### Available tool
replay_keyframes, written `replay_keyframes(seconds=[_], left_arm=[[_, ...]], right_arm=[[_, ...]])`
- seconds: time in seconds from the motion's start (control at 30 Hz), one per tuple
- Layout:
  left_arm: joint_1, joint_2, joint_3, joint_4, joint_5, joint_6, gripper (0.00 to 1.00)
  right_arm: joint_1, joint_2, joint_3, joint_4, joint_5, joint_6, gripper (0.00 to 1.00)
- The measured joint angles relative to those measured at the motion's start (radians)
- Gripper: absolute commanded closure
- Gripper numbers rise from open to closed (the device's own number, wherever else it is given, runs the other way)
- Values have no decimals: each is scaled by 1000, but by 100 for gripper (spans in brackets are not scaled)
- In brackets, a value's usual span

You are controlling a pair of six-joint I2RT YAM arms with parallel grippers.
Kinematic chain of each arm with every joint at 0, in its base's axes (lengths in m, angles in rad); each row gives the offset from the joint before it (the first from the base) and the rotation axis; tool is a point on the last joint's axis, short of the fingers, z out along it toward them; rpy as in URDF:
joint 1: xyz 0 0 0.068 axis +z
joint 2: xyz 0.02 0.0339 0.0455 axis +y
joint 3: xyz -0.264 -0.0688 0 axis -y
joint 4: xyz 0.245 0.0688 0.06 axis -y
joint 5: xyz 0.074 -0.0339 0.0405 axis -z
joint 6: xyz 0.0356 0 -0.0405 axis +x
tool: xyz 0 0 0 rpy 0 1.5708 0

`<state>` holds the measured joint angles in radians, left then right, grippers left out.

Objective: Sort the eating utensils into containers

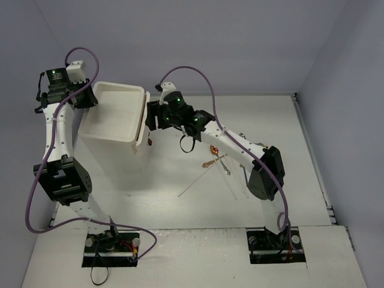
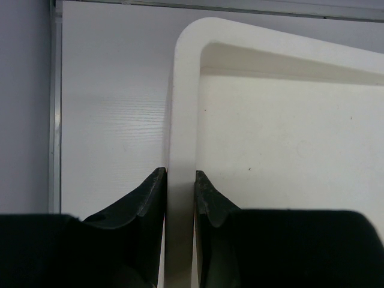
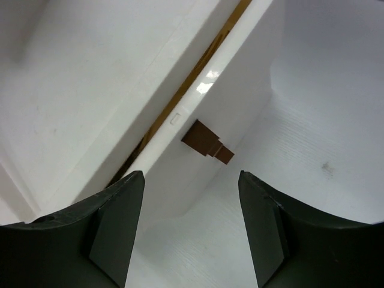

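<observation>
The white cabinet [image 1: 112, 133] with a rimmed top stands at the back left. My left gripper [image 1: 91, 100] is shut on the cabinet's rim [image 2: 180, 108], one finger each side of it. My right gripper [image 1: 151, 119] is open and empty, hovering at the cabinet's right face, just short of a drawer front [image 3: 180, 162] and its small brown knob [image 3: 207, 142]. The knob [image 1: 149, 143] also shows from above. A dark gap runs along the drawer's top edge, with something gold showing inside. A copper spoon [image 1: 210, 164], a silver utensil [image 1: 225, 168] and clear chopsticks [image 1: 195, 185] lie loose on the table.
The right arm's forearm [image 1: 240, 147] passes over the loose utensils and hides part of them. Grey walls close the table at the back and both sides. The table's back edge [image 2: 55, 120] runs just behind the cabinet.
</observation>
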<state>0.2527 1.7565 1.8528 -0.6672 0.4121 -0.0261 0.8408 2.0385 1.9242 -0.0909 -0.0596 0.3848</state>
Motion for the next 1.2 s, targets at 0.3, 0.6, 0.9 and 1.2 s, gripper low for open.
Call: replay_keyframes(seconds=[0.3, 0.6, 0.9, 1.2], left_arm=[[0, 0, -1, 0, 6, 0, 100], [0, 0, -6, 6, 11, 3, 100], [0, 0, -9, 11, 17, 9, 100], [8, 0, -12, 20, 30, 26, 100]], right_arm=[[-143, -104, -96, 23, -208, -258, 38], [-124, 17, -23, 29, -420, -440, 36], [-110, 247, 221, 4, -581, -548, 36], [-108, 344, 348, -28, -688, -596, 35]])
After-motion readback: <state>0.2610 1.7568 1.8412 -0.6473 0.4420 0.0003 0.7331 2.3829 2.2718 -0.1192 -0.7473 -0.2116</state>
